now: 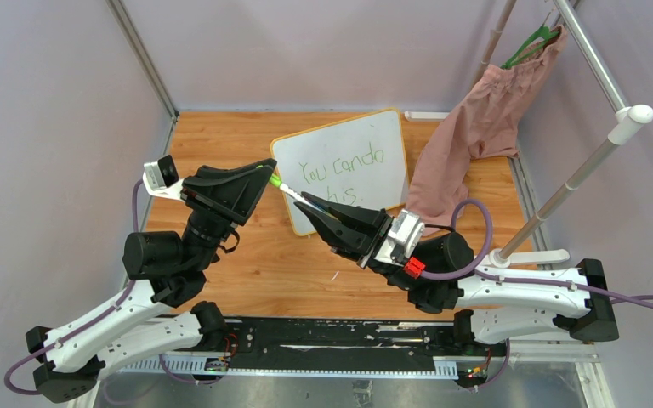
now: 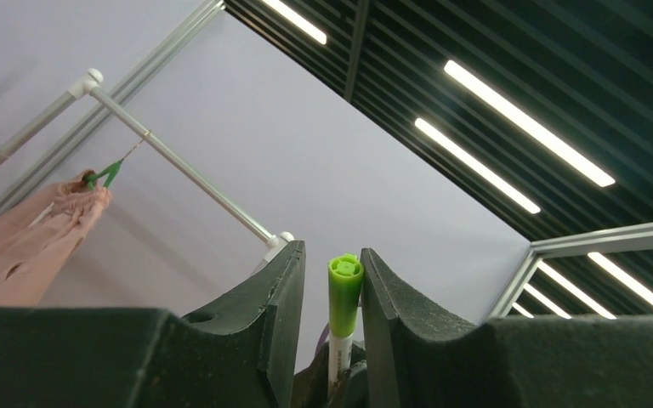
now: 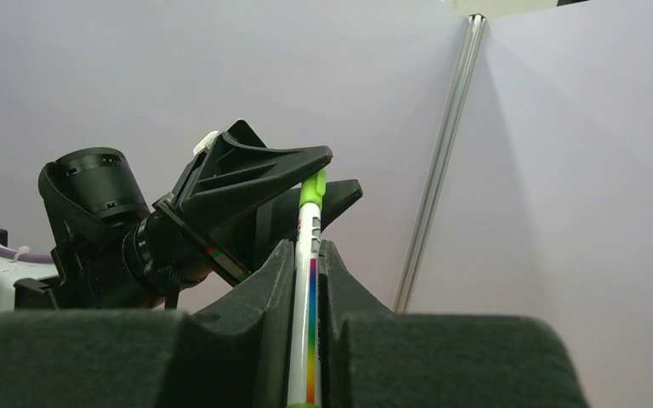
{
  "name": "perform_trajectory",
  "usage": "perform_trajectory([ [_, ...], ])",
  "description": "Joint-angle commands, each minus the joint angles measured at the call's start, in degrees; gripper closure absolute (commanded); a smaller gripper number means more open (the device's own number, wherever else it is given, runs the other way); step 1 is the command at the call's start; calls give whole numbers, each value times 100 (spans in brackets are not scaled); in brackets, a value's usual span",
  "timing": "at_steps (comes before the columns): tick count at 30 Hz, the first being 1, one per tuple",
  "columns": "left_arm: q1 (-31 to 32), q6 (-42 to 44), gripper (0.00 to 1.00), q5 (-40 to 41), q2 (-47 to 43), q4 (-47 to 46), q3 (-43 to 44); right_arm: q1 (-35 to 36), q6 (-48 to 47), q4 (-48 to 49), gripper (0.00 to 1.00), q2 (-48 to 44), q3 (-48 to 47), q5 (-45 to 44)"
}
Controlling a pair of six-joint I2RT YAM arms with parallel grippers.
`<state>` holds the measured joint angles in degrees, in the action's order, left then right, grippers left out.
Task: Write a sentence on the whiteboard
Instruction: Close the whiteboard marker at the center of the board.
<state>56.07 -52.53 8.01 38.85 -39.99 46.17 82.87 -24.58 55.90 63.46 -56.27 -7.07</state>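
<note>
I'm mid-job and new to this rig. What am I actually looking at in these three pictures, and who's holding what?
Two robot arms, each ending in a two-finger gripper. The wide picture looks down from above and behind; the other two come from wrist cameras. On the wooden table sits the whiteboard, the sentence in green on it. A pink garment hangs on a rack beside it. The right gripper clamps the marker; the left gripper stands around its green cap, a gap showing on one side.

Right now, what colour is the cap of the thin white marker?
Lime green cap on the marker; clearest in the left wrist view.
</note>
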Motion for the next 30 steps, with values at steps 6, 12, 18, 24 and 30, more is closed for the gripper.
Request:
perform_trajectory([
  [6, 26, 10, 63, -71, 22, -27, 85, 54, 94, 168, 100, -125, 2, -48],
  [12, 26, 32, 77, -92, 17, -27, 84, 54, 85, 144, 100, -106, -30, -74],
  [18, 26, 24, 100, -143, 29, -18, 94, 55, 77, 59, 100, -60, -97, -123],
  [24, 26, -13, 100, -355, 111, 93, 190, 54, 22, -82, 100, 53, -213, -189],
  [30, 26, -207, 100, -511, 203, 166, 219, 52, -114, -116, 100, 147, -306, -260],
])
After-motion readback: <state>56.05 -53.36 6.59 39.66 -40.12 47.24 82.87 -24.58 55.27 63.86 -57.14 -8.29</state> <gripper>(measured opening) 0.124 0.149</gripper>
